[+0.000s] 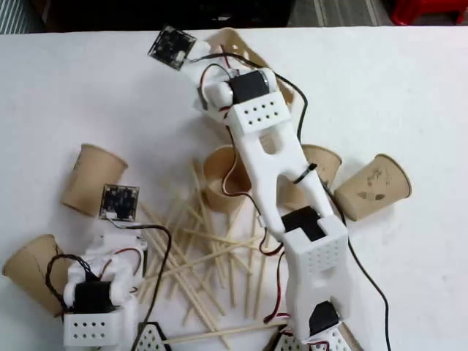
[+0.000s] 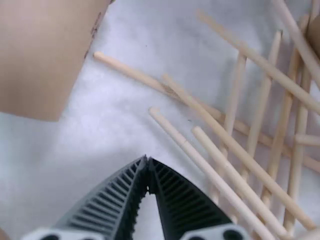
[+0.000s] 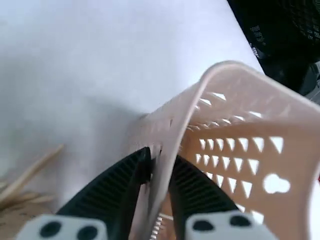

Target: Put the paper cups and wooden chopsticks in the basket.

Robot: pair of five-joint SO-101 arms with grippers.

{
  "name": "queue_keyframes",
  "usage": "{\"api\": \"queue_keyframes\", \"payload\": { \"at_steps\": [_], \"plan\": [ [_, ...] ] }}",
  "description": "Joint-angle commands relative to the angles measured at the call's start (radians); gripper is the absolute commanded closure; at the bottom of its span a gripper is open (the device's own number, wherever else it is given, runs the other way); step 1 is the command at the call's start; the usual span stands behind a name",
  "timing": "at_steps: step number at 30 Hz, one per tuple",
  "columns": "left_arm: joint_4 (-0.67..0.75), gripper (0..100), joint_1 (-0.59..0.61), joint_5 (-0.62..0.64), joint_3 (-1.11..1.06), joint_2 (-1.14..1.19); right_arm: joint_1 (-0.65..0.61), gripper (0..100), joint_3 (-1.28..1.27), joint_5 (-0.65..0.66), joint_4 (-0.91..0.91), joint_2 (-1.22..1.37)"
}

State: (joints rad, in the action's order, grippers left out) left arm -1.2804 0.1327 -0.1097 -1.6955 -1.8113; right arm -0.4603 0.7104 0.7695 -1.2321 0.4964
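My right gripper (image 3: 156, 162) clamped the basket (image 3: 215, 75) wall at twelve o'clock, likely to steady it; my left gripper (image 2: 147, 167) hung closed and empty over the chopsticks (image 2: 225, 138).

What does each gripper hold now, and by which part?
The right gripper holds the basket by its side wall at the rim, one jaw inside and one outside. The left gripper is shut and holds nothing.

Bright, even light. Table (image 1: 424, 95) nearly washed out, upper right; soft shadows beside chopsticks (image 2: 200, 161).
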Motion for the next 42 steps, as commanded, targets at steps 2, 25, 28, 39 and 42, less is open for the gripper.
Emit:
{"api": "queue_keyframes", "payload": {
  "at_steps": [2,25,28,39,42],
  "plan": [
    [-0.005,98,0.005,-0.006,0.003,-0.008,-0.018,97.9,0.049,0.120,-0.031,-0.030],
    [-0.005,98,0.007,-0.006,0.003,-0.008,-0.091,97.9,0.114,0.641,-0.470,-0.148],
    [-0.005,98,0.007,-0.006,0.003,-0.008,-0.091,97.8,0.114,0.637,-0.466,-0.171],
    [-0.005,98,0.007,-0.006,0.003,-0.008,-0.007,73.1,0.114,0.221,-0.317,-0.255],
    [-0.005,98,0.007,-0.006,0.003,-0.008,-0.010,75.0,0.114,0.129,-0.326,-0.311]
  ]
}}
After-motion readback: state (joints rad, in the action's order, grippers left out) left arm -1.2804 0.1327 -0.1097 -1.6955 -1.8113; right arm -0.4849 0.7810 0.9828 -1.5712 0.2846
